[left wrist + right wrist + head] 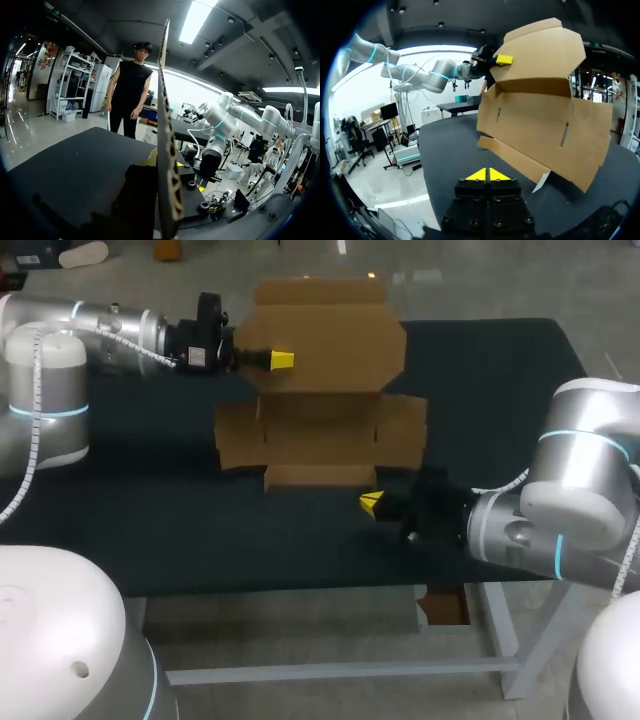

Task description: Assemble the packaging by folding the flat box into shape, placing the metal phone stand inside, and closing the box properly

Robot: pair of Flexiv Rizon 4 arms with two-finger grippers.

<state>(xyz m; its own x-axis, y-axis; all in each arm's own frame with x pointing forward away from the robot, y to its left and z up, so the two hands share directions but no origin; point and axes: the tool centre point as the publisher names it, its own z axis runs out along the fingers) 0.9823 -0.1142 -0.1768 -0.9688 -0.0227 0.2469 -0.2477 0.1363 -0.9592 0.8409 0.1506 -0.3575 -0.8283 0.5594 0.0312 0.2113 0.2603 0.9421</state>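
At the near edge of the table [150, 530], a wide bare strip, broadest toward 7 o'clock. Just in from that edge at 5 o'clock, the right gripper [371, 502], yellow tips pressed together and empty, pointing toward 9 o'clock. Barely apart from it at 11 o'clock, the front flap of the flat cardboard box [320, 430]. Lower panels of the box spread near the table's middle, side flaps out toward 3 and 9 o'clock. Open black surface on both flanks, more at 3 o'clock, out to the right edge. Farther back, the lid panel raised off the surface, standing by the far edge at 12 o'clock. On that lid's left margin, at 10 o'clock from the box's middle, the left gripper [282, 360], pinching the cardboard from both faces, one yellow tip laid on the inner face. From the left wrist, the panel seen edge-on in that grip, running straight ahead.
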